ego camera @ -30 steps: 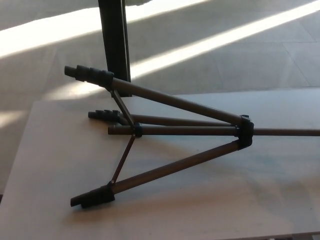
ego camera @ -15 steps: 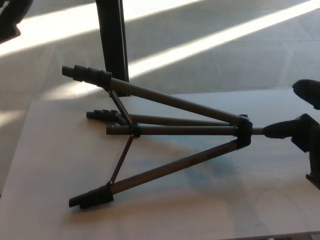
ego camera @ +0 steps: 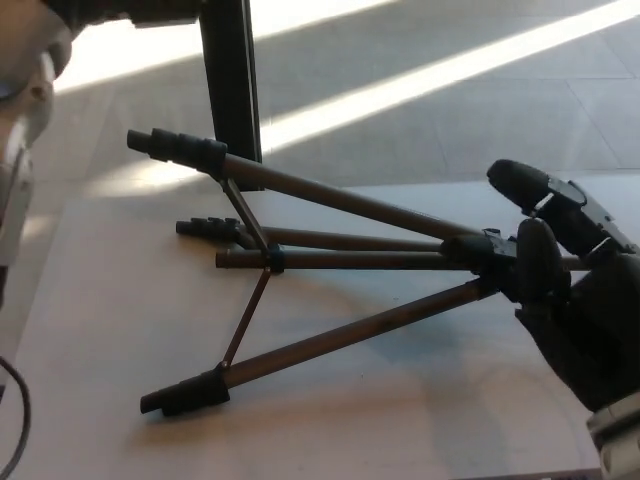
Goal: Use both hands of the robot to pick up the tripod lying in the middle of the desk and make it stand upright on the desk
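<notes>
The tripod (ego camera: 330,262) lies on its side across the middle of the desk (ego camera: 120,330), legs splayed toward my left with the rubber feet pointing away, and its hub toward my right. It reads to me as rigid metal tubing, light for its length but awkward: long, top-heavy at the hub and apt to pivot if I lift from one end only. The tubes look smooth, so I expect them to slip; the hub collar and the ribbed feet offer better purchase. My right hand (ego camera: 560,290) sits at the hub, fingers spread around it, not yet clamped as far as I can judge. Of the left arm (ego camera: 25,110) only a pale section and part of the black hand show at the upper left. I'd grip the hub, then have the left take a leg near the centre brace.
</notes>
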